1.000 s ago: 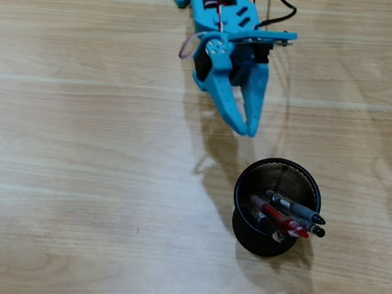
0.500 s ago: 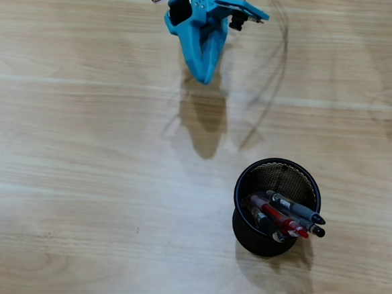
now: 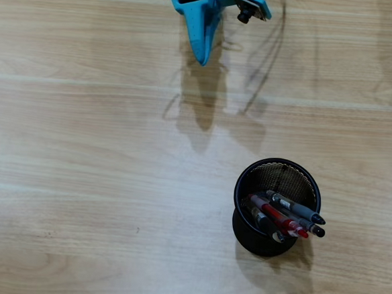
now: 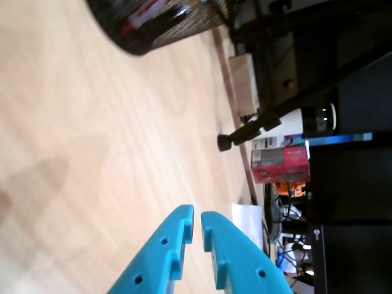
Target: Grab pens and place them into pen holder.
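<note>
Item 1, pen holder (image 3: 275, 213): I log a round black wire-mesh cup standing upright on the counter (image 3: 79, 179), in the lower right part of the overhead view; in the wrist view its mesh wall (image 4: 165, 21) shows at the top edge

Item 2, pens (image 3: 288, 217): all inside the pen holder, leaning together toward its right rim in the overhead view, tips jutting past that rim. I make out a red one (image 3: 282, 220), a grey one (image 3: 296, 209) just above it in the picture, and darker ones alongside; I cannot separate every barrel, so I give no firm count

Item 3, hand (image 3: 202, 58): blue, two-fingered, well apart from the pen holder, up and to its left at the top edge of the overhead view, tips pointing down the picture. In the wrist view (image 4: 197, 215) the two fingers lie almost together with only a thin slit between them, and I see nothing gripped

Item 4, counter: pale wood grain, carrying the pen holder; the hand's shadow (image 3: 195, 116) lies between hand and pen holder

Item 5, beyond the counter's edge from the pen holder, wrist view: a red box (image 4: 280, 164) and dark furniture, blurred
</note>
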Robot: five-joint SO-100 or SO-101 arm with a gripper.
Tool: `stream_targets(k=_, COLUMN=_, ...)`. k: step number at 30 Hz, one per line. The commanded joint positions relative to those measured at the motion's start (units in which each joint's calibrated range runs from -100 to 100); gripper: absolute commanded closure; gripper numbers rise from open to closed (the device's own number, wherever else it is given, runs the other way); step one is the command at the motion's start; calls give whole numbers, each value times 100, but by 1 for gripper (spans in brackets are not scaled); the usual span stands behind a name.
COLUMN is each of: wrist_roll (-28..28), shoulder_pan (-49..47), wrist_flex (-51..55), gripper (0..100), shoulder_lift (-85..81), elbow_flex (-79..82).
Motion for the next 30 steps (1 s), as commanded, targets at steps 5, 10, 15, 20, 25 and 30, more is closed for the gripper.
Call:
stream_targets(k=5, wrist_roll=490, shoulder_pan=77, wrist_flex=2417, gripper=98, shoulder_lift=-1130, elbow_flex=35)
stream_targets(k=10, wrist_roll=719, shoulder_pan=341, wrist_flex=3295, gripper=98, shoulder_lift=-1130, elbow_flex=35)
stream_targets(k=15, wrist_roll=886, shoulder_pan=486, wrist_flex=3527, gripper=98, shoulder_lift=-1138, elbow_flex=44)
stream_targets(k=20, wrist_roll=932, shoulder_pan=477, wrist_flex=3570, gripper=98, shoulder_lift=-1146, elbow_flex=26)
stream_targets(k=25, wrist_roll=922, shoulder_pan=486, wrist_flex=3519, gripper=98, shoulder_lift=-1146, elbow_flex=35)
stream_targets(k=30, wrist_roll=922, shoulder_pan=422, wrist_flex=3519, gripper=98, shoulder_lift=-1138, elbow_flex=35)
